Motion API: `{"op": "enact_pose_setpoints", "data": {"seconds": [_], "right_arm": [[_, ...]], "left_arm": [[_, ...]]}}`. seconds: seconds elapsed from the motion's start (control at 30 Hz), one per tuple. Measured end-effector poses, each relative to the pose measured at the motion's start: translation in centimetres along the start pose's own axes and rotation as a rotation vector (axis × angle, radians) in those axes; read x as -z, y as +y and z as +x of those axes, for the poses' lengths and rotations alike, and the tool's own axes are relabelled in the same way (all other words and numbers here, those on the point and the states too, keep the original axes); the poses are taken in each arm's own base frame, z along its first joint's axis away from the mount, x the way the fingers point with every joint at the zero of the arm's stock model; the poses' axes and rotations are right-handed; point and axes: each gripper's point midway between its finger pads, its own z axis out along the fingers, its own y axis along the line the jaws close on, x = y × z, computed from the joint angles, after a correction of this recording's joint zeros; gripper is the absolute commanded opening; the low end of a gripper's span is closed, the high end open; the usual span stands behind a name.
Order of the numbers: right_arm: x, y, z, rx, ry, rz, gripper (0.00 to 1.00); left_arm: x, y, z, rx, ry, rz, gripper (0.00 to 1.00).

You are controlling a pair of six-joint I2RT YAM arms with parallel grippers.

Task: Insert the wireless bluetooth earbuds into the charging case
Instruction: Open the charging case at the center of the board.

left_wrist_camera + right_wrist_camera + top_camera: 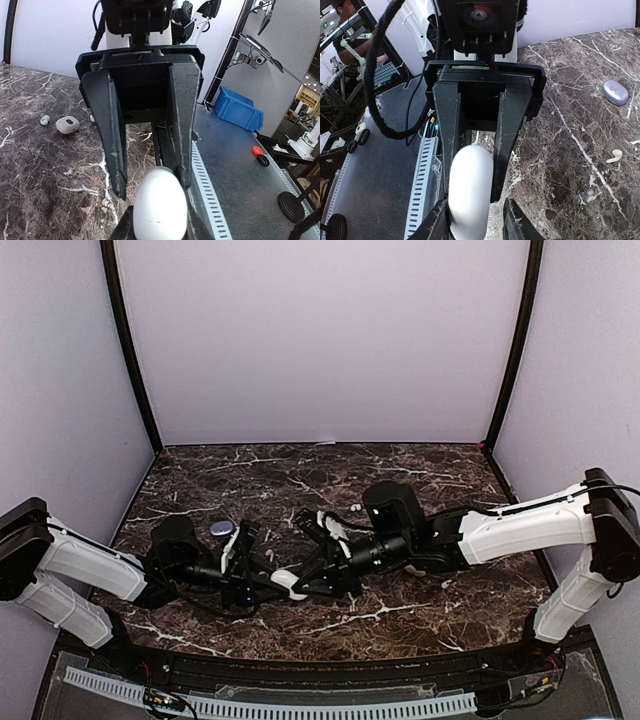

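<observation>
- The white charging case [160,210] was cut off at the bottom edge of both wrist views, and its lid seam was hard to make out.
- The left gripper [152,190] pinched the case's end.
- The right gripper [470,197] straddled the case, but contact could not be told.
- Both grippers were raised, meeting well above the tabletop [430,480] near its front edge.
- One earbud [615,156] lay loose at the right edge of the right wrist view.

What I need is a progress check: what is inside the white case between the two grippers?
Nothing inside shows. The white case looks closed, with only a thin seam line across its shell, so whatever it may hold is hidden.
</observation>
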Motion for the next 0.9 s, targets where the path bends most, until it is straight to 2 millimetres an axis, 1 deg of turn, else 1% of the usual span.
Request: {"op": "enact_pose_setpoints", "data": {"seconds": [0.13,0.37,0.6,0.9], "right_arm": [[0.00,-0.06,0.09,-0.009,0.003,0.003,0.30],[0.16,-0.20,0.05,-0.014,0.001,0.014,0.28],[0.27,-0.34,0.09,-0.020,-0.001,0.019,0.27],[0.92,-0.84,-0.02,-0.025,-0.011,0.035,0.26]], "left_arm": [[0.00,0.19,0.10,0.004,0.003,-0.010,0.15],[0.00,0.39,0.09,0.005,0.001,-0.022,0.14],[0.01,0.53,0.21,0.011,0.005,-0.029,0.15],[0.01,0.61,0.49,0.022,0.014,-0.033,0.14]]}}
